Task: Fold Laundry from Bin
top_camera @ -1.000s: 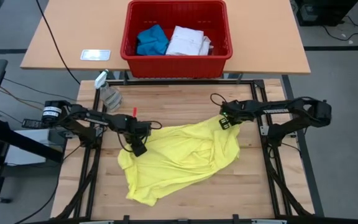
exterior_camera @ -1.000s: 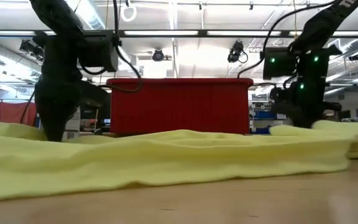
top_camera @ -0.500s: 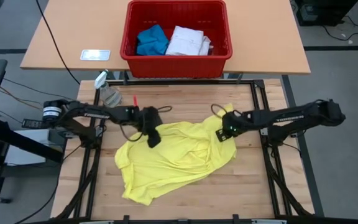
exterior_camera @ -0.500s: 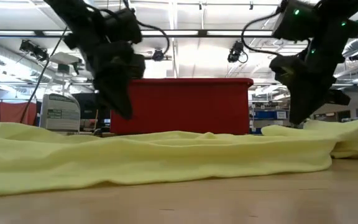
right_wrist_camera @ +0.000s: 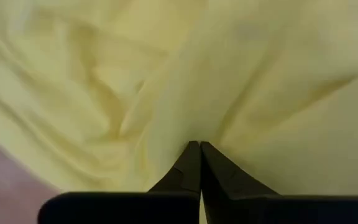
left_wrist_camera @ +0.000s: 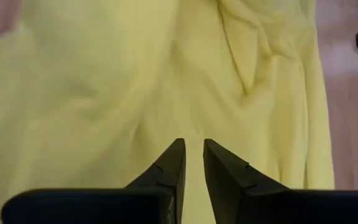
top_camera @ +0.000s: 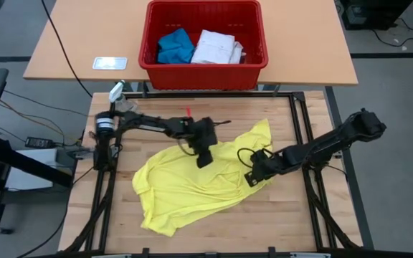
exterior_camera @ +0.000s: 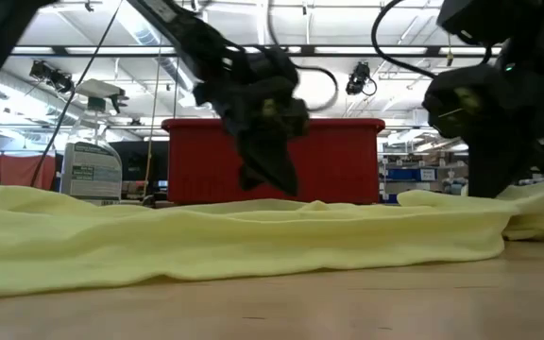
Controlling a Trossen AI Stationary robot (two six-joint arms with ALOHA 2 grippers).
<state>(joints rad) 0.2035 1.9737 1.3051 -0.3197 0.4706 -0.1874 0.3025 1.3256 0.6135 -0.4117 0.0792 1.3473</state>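
The bright yellow T-shirt [top_camera: 192,186] lies crumpled on the wooden table and fills the front of the low view [exterior_camera: 253,246]. My left gripper [top_camera: 203,159] hovers over the shirt's far middle, clear of the cloth in the low view [exterior_camera: 286,187]. Its fingers stand a narrow gap apart [left_wrist_camera: 191,146]. My right gripper [top_camera: 252,177] is down on the shirt's right part and shut [right_wrist_camera: 197,144]. The red bin [top_camera: 203,72] stands on the tan table behind, holding a blue piece [top_camera: 174,46] and a white shirt [top_camera: 217,46]. No dark grey piece shows. My right gripper's shut fingertips [right_wrist_camera: 191,155] are on the T-shirt's right part [right_wrist_camera: 166,134], coming at it slanting down from the table's right. Creases in the cloth run together at the tips. One layer or several, I cannot tell. The shirt lies on the table.
A spray bottle [top_camera: 124,106] stands at the wooden table's far left corner. A flat white object [top_camera: 110,63] lies on the tan table, left of the bin. The black frame rails [top_camera: 300,136] run along the table's sides. Bare wood shows at the near right [top_camera: 278,222].
My left gripper has risen off the shirt's left part and gone toward the table's right and far edge, over the shirt's middle. My right gripper has gone from the shirt's far right corner toward the near edge and a little left, staying low on the cloth.
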